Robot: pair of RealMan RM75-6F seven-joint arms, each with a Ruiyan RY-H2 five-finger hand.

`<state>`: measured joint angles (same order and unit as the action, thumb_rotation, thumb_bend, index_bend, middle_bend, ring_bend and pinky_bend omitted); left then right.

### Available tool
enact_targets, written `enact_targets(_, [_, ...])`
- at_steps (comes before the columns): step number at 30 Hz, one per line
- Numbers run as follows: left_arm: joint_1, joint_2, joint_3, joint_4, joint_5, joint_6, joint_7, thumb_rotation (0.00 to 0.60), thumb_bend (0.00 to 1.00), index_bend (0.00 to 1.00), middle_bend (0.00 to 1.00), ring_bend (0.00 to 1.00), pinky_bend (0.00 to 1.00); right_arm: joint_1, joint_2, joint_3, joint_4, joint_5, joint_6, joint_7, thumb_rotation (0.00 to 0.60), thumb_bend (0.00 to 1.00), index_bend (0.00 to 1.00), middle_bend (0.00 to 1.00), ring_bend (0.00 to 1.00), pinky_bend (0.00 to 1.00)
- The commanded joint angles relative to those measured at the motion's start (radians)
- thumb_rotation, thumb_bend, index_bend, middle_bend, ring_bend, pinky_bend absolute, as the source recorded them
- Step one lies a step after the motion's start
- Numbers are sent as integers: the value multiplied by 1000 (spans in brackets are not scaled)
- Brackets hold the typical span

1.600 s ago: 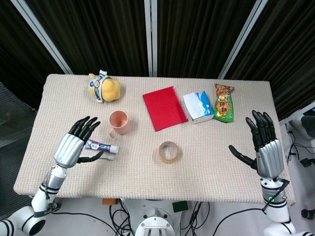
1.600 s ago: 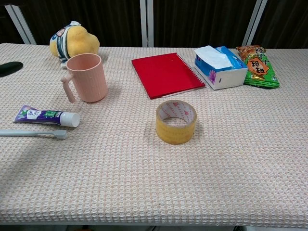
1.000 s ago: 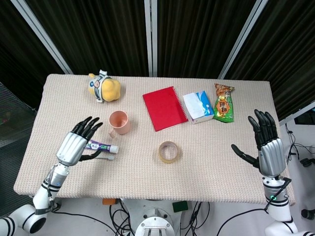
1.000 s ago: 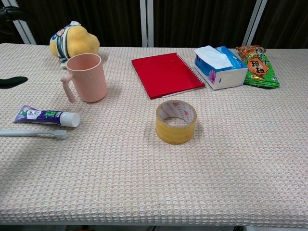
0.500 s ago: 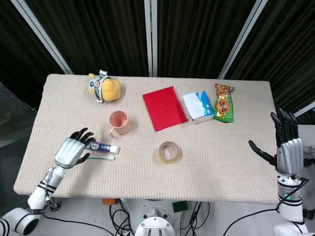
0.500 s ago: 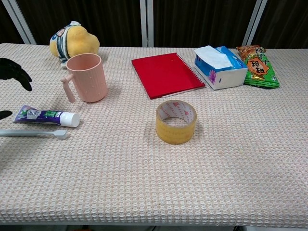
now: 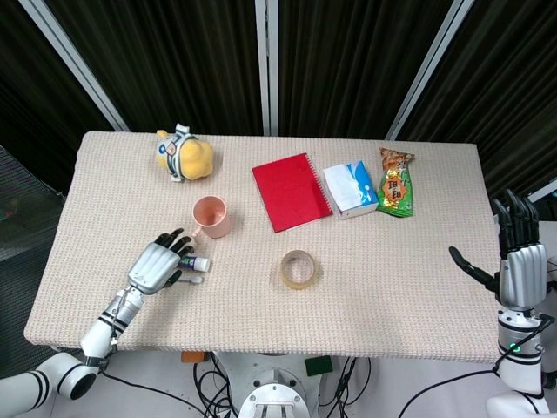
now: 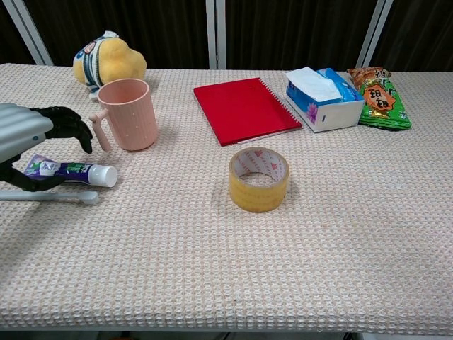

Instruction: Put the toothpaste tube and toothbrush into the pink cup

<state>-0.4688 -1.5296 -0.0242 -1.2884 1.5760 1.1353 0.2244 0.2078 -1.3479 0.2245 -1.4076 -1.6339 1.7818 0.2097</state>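
The pink cup (image 7: 211,217) (image 8: 129,113) stands upright left of centre, its handle pointing toward my left hand. Just in front of it lies the purple toothpaste tube (image 8: 69,171) (image 7: 198,262), white cap pointing right. The white toothbrush (image 8: 51,196) (image 7: 192,279) lies alongside it on the near side. My left hand (image 7: 160,265) (image 8: 30,138) hovers over the tube's tail end with its fingers spread and curved above and its thumb low on the near side, nothing gripped. My right hand (image 7: 520,260) is open and raised past the table's right edge.
A yellow plush toy (image 7: 184,155) sits at the back left. A red notebook (image 7: 291,191), a tissue box (image 7: 351,189) and a green snack bag (image 7: 396,183) line the back. A tape roll (image 7: 298,269) lies mid-table.
My left hand has moved down until it covers the toothpaste tube's tail. My right hand has drawn back to the right, off the table's edge.
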Motion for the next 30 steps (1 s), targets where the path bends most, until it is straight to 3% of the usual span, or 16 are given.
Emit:
enact_targets(1, [-14, -11, 1, 3, 1, -15, 1, 600, 293, 331, 225, 110, 268, 1, 1, -2, 9, -5, 2, 20, 600, 359, 0, 0, 0, 0])
enact_targets(19, [-58, -45, 2, 41, -50, -82, 16, 600, 293, 363, 225, 110, 268, 1, -5, -10, 55, -3, 6, 62, 600, 362, 0, 0, 0, 0])
enact_targets(26, [-58, -47, 2, 45, -63, -75, 20, 600, 297, 450, 231, 110, 268, 1, -5, -12, 56, -2, 6, 61, 600, 364, 0, 0, 0, 0])
enact_targets(30, [-53, -45, 0, 42, -75, -68, 33, 600, 302, 494, 305, 133, 277, 1, -4, -14, 55, -2, 5, 59, 600, 367, 0, 0, 0, 0])
